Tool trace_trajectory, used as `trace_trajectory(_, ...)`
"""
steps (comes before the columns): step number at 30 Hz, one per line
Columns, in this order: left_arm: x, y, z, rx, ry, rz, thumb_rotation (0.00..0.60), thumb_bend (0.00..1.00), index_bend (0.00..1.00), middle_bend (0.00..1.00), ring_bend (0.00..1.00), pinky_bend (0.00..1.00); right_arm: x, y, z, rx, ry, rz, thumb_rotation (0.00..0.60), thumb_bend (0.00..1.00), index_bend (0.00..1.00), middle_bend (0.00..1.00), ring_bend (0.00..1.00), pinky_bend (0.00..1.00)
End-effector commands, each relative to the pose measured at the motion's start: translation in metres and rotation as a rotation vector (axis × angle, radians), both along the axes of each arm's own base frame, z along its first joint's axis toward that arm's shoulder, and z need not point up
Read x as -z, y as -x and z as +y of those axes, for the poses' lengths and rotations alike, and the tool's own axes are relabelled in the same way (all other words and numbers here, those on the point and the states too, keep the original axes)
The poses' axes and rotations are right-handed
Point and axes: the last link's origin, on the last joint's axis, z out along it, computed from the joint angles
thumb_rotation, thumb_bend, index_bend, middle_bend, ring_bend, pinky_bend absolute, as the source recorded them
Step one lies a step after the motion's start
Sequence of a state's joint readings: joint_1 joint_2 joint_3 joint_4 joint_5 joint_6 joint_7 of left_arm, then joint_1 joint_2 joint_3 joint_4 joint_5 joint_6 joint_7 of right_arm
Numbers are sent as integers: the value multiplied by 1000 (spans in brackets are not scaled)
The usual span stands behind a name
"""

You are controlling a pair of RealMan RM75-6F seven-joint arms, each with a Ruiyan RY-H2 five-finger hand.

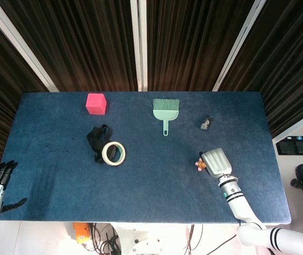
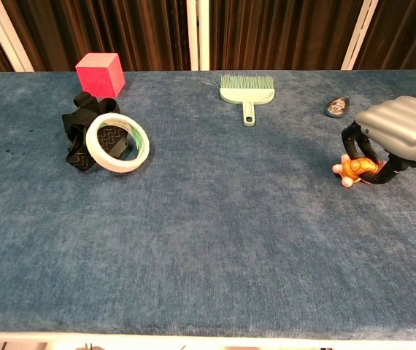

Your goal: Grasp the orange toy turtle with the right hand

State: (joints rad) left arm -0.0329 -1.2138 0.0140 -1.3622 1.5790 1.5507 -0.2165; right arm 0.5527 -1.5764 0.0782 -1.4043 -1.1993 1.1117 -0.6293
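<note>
Orange toy turtle [image 2: 354, 168], bearing no readable writing, sits gripped under the right hand [image 2: 396, 135].

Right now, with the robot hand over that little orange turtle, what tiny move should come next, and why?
Probably closing the fingers a little more before any lift. In the chest view the right robot hand arches over the orange toy turtle, dark fingers curled down on both sides of it, while the turtle seems to rest on the blue table. Whether the grip is firm is unclear.
</note>
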Motion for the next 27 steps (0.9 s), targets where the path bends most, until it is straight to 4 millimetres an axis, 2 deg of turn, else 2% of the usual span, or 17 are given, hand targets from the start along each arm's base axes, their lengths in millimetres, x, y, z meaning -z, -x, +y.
trace_trajectory(1, 0, 0, 0, 1, 0, 0, 600, 0, 69, 36, 0, 50, 0, 1, 0, -1, 7, -3, 600, 340, 844, 750, 1000, 1000)
trace_trajectory(4, 0, 0, 0, 3, -1, -1, 600, 0, 69, 36, 0, 50, -2, 2, -1, 0, 10, -4, 600, 352, 847, 755, 1000, 1000)
trace_trajectory(7, 0, 0, 0, 3, 0, -1, 600, 0, 69, 36, 0, 50, -5, 4, 0, 3, 3, -1, 600, 298, 740, 717, 1000, 1000)
trace_trajectory(10, 0, -1, 0, 3, 1, -1, 600, 0, 69, 37, 0, 49, -7, 7, 0, 15, -12, 11, 600, 226, 485, 600, 1000, 1000)
trace_trajectory(12, 0, -1, 0, 3, 2, 0, 600, 0, 69, 37, 0, 50, -10, 8, 0, 28, -26, 6, 600, 136, 276, 476, 999, 1000)
trace_trajectory(15, 0, -1, 0, 4, 4, 0, 600, 0, 69, 36, 0, 51, -13, 8, 0, 41, -35, -11, 600, 78, 120, 354, 993, 1000)
trace_trajectory(20, 0, -3, 1, 5, 7, 2, 600, 0, 69, 36, 0, 52, -20, 9, 2, 54, -42, -34, 600, 71, 105, 301, 988, 1000)
trace_trajectory(27, 1, -3, 2, 2, 11, 2, 600, 0, 69, 36, 0, 52, -27, 11, 3, 61, -42, -38, 600, 71, 120, 315, 988, 1000)
